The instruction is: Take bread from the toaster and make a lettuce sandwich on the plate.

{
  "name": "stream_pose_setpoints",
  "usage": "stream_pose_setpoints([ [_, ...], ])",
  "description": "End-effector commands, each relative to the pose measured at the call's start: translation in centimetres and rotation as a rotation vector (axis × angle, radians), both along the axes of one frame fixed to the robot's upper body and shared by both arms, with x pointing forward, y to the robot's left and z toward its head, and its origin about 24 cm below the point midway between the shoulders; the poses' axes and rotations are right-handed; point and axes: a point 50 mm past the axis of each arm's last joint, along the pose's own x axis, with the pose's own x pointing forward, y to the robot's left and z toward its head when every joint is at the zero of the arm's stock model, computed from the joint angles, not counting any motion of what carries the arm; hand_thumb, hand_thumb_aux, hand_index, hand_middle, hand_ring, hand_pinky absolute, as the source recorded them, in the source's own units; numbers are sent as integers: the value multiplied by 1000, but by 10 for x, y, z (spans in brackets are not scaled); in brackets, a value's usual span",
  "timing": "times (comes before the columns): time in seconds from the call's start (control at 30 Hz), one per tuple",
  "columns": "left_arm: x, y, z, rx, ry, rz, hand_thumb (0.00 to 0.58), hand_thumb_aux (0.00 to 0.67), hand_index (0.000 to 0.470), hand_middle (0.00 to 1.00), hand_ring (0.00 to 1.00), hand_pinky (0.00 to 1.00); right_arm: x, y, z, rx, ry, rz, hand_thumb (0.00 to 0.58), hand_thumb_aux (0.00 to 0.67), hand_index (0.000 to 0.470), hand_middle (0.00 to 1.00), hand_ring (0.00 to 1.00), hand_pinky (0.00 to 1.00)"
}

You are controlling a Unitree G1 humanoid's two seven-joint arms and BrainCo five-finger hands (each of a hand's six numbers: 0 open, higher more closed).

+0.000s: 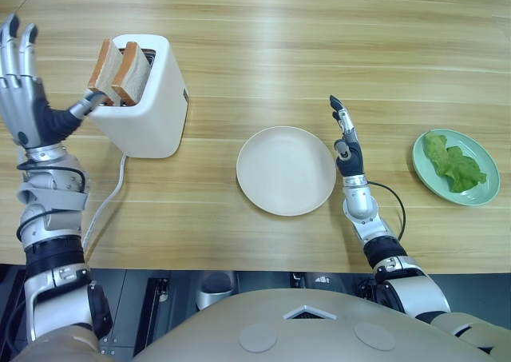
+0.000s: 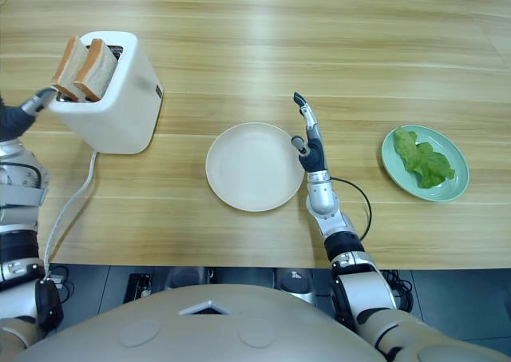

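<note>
Left eye view: left hand [image 1: 20, 74], fingers spread and empty, beside the toaster [image 1: 152, 106] with two bread slices [image 1: 120, 73]; right hand [image 1: 346, 138], fingers straight, empty, just beside the plate [image 1: 286, 170].

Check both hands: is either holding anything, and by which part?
Nothing is held. The left hand is open, one of its fingers at the bread in the toaster; the right hand open beside the plate.

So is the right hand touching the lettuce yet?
Apart. The left eye view shows the right hand by the white plate, with a stretch of bare table between it and the green plate holding the lettuce.
</note>
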Motion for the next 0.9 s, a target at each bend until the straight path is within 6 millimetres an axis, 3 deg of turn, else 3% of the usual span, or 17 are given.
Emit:
stream_pose_setpoints([
  [0.03,11,15,-17,-28,147,73,0,0,0,0,0,0,2,-3,-2,-17,13,-12,0,0,0,0,0,0],
  [0.3,23,21,-35,-28,303,126,0,0,0,0,0,0,5,1,-2,-28,15,1,0,0,0,0,0,0],
  [0.57,32,2,-36,12,401,72,0,0,0,0,0,0,5,4,-3,-34,14,17,0,0,0,0,0,0],
  [0.6,34,-2,-32,22,407,64,275,184,126,0,0,0,5,3,-2,-34,13,17,0,0,0,0,0,0],
  [0.63,36,-8,-26,39,402,55,447,349,240,0,0,0,5,3,-2,-34,12,16,0,0,0,0,0,0],
  [0.67,38,-13,-19,59,395,44,528,470,323,0,0,0,5,3,-2,-33,11,15,0,0,0,0,0,0],
  [0.7,40,-20,-12,81,391,34,528,470,323,0,0,0,5,3,-2,-33,11,15,0,0,0,0,0,0],
  [0.73,42,-27,-4,101,385,23,580,670,460,0,0,0,5,3,-2,-32,11,15,0,0,0,0,0,0],
  [0.9,55,-50,14,149,399,-24,580,670,460,0,0,0,5,4,-2,-29,11,16,0,0,0,0,0,0],
])
